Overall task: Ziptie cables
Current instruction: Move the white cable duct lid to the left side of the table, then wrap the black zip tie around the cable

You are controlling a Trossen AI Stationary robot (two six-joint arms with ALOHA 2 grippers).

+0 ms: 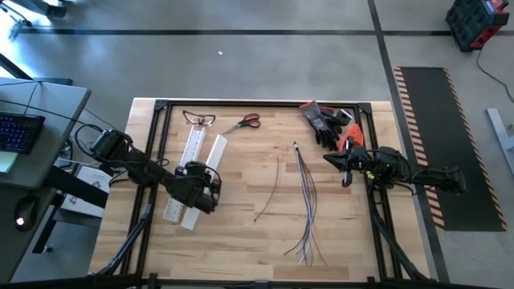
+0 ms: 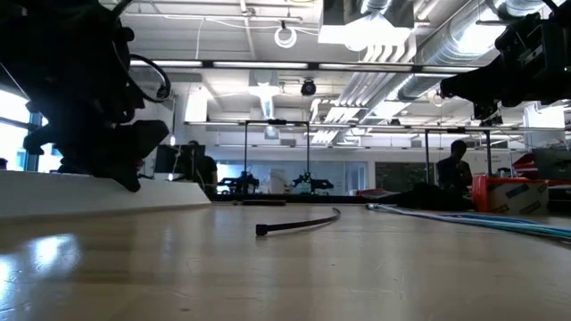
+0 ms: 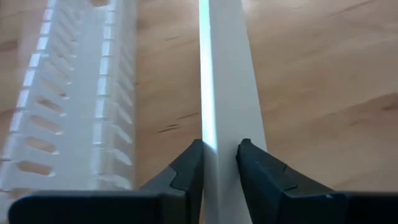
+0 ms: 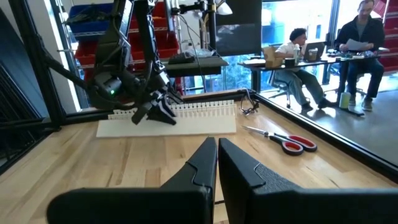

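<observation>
Wood table (image 1: 241, 241) on a grey floor, open workshop behind. Left gripper (image 3: 219, 163) low over table's left part, fingers part open over plain white bar (image 3: 227, 74) beside white slotted channel (image 3: 74, 99). Cables (image 1: 307, 201) lie loose right of centre. Right gripper (image 4: 217, 157) raised at right edge, fingers together, empty.

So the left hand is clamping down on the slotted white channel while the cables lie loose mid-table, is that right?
Not quite. The left hand is part open over the plain white cover strip; the slotted channel lies beside it, ungripped, as the left wrist view shows. The cables do lie loose mid-table.
</observation>
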